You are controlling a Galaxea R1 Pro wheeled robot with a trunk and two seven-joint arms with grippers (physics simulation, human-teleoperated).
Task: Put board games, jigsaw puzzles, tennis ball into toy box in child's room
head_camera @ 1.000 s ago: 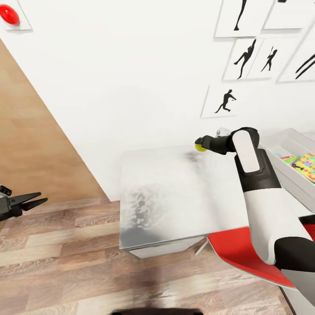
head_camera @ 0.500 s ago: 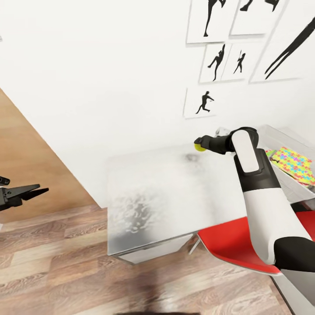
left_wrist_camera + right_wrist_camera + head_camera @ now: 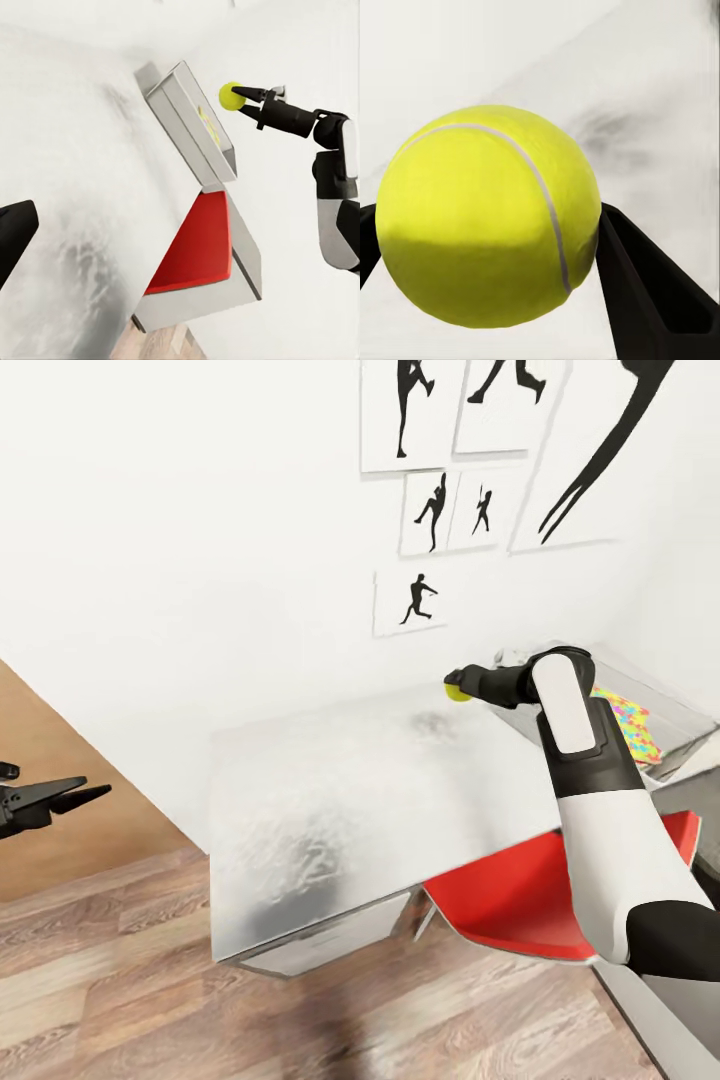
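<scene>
Right gripper (image 3: 456, 688) clamps tennis ball (image 3: 459, 693); left gripper (image 3: 92, 794) parted

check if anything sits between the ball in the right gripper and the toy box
Nothing visible does. The right gripper holds the tennis ball above the bare table, and the toy box stands further along it with its top open. The robot's own right arm crosses the head view there.

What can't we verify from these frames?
- Toy box contents, head view: right arm hides part; one jigsaw puzzle partly visible.
- Left gripper, head view: cut off by the edge.
- Right gripper, right wrist view: tennis ball covers fingertips.
</scene>
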